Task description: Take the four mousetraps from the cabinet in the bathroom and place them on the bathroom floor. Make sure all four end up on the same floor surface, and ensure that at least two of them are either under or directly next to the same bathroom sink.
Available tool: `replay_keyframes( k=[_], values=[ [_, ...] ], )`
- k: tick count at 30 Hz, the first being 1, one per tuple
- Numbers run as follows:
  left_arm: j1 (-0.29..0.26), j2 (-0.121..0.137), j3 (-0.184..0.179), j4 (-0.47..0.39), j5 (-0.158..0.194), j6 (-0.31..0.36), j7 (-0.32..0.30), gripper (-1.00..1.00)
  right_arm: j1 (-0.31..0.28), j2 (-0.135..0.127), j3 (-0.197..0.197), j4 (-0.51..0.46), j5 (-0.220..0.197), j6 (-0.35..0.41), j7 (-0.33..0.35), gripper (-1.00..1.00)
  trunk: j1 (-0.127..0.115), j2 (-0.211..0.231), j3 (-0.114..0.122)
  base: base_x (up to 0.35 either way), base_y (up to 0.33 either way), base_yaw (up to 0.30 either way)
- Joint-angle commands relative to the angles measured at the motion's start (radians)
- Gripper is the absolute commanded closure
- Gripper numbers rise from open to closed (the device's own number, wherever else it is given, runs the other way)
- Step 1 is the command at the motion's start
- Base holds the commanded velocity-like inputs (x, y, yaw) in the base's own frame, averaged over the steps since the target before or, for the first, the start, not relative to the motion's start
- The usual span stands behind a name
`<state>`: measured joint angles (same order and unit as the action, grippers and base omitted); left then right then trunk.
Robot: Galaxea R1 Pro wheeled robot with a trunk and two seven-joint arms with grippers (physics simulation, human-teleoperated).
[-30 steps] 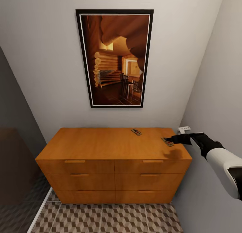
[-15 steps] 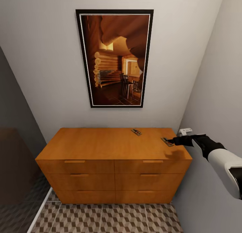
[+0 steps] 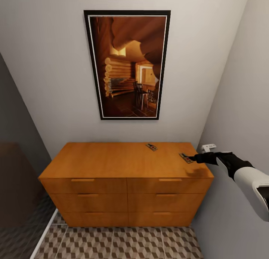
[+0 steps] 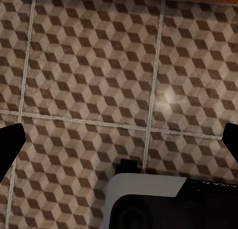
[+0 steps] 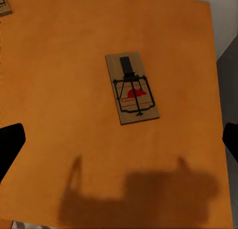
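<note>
On top of the cabinet (image 3: 127, 160), near its right end, a mousetrap (image 3: 185, 158) lies flat on the orange-brown wood, and a second mousetrap (image 3: 151, 147) lies further back toward the wall, well apart from the first. The right tool (image 3: 197, 159) hovers just beside the nearer trap, its black tips close to the trap's right edge. In the right wrist view that mousetrap (image 5: 132, 88) sits between the two dark fingertips (image 5: 10, 142), which stand wide apart at the frame's edges with nothing between them; a corner of another trap (image 5: 4, 6) shows at the picture's edge. The trap bears a black wire spring and a red spot with faint red lines below it, too small to read. The left tool (image 4: 119, 144) hangs over the bathroom floor (image 4: 89, 65), its fingers spread wide and holding nothing. A framed picture (image 3: 127, 64) of a log interior hangs above the cabinet. Partly cut-off white lettering appears on the robot's base.
</note>
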<state>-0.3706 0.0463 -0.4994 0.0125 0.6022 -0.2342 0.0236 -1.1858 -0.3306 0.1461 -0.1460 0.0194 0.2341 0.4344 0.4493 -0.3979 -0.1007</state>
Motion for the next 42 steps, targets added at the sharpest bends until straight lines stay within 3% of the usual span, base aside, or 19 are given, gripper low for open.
replay_keyframes(
  k=[1, 7, 16, 22, 42],
  values=[
    [-0.001, 0.000, -0.008, 0.001, 0.004, -0.004, 0.002, -1.00, 0.000, -0.001, 0.004, -0.001, 0.002, 0.003, 0.014, -1.00, 0.001, -0.002, -0.002, 0.080, -0.054, 0.000],
    [-0.002, 0.000, -0.008, 0.001, 0.004, -0.004, 0.002, -1.00, 0.000, -0.017, 0.004, 0.002, 0.002, 0.000, 0.062, -1.00, 0.001, -0.002, -0.002, 0.115, -0.101, 0.000],
    [-0.001, 0.000, -0.008, 0.001, 0.004, -0.004, 0.002, -1.00, 0.000, -0.019, 0.004, 0.027, 0.002, -0.005, 0.065, -1.00, 0.001, -0.002, -0.002, 0.076, -0.067, 0.000],
    [-0.002, 0.000, -0.008, 0.001, 0.004, -0.004, 0.002, -1.00, 0.000, -0.018, 0.006, 0.063, 0.001, -0.053, 0.066, -1.00, 0.001, -0.002, -0.002, 0.006, -0.005, 0.000],
    [-0.002, 0.000, -0.008, 0.001, 0.004, -0.004, 0.002, -1.00, -0.001, -0.012, 0.006, 0.075, -0.001, -0.065, 0.066, -1.00, 0.001, -0.002, -0.002, 0.000, 0.000, 0.000]
  ],
)
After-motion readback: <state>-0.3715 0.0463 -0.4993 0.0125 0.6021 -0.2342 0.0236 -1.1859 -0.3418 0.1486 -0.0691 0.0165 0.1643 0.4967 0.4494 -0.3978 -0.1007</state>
